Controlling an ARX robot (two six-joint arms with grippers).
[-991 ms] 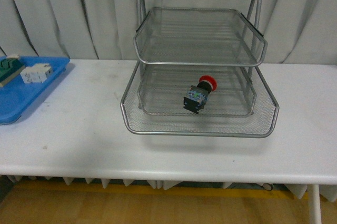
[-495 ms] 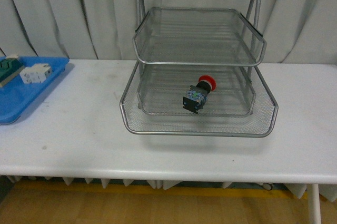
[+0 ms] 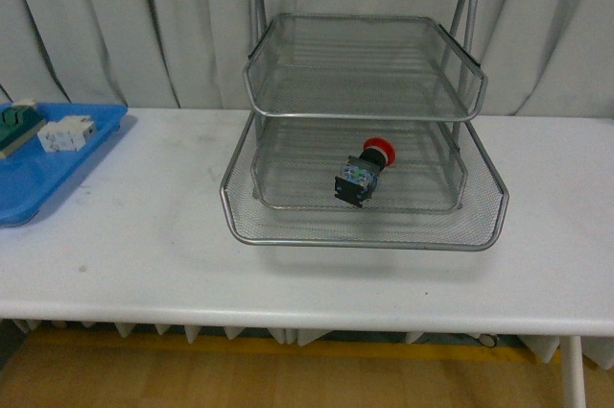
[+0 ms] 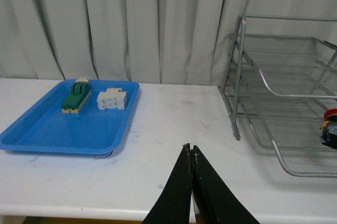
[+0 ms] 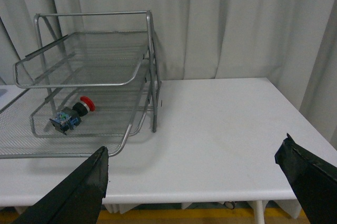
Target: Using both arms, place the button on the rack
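The button [image 3: 362, 173], with its red cap and black-and-blue body, lies on its side in a lower tray of the silver wire rack [image 3: 365, 235]. It also shows in the right wrist view as the button [image 5: 71, 114] inside the rack [image 5: 84, 84], and at the edge of the left wrist view as the button [image 4: 330, 127] in the rack [image 4: 247, 76]. Neither arm appears in the front view. My left gripper [image 4: 191, 153] is shut and holds nothing, above the table between tray and rack. My right gripper [image 5: 196, 163] is wide open, off to the rack's right.
A flat blue tray [image 3: 38, 178] at the table's left end holds a white block [image 3: 65, 132] and a green-and-cream part [image 3: 17, 125]. The white table [image 3: 144, 254] has its front edge near the camera. Grey curtains hang behind.
The rack's lowest tray wobbles by a few pixels and sits back where it was. The button stays in place.
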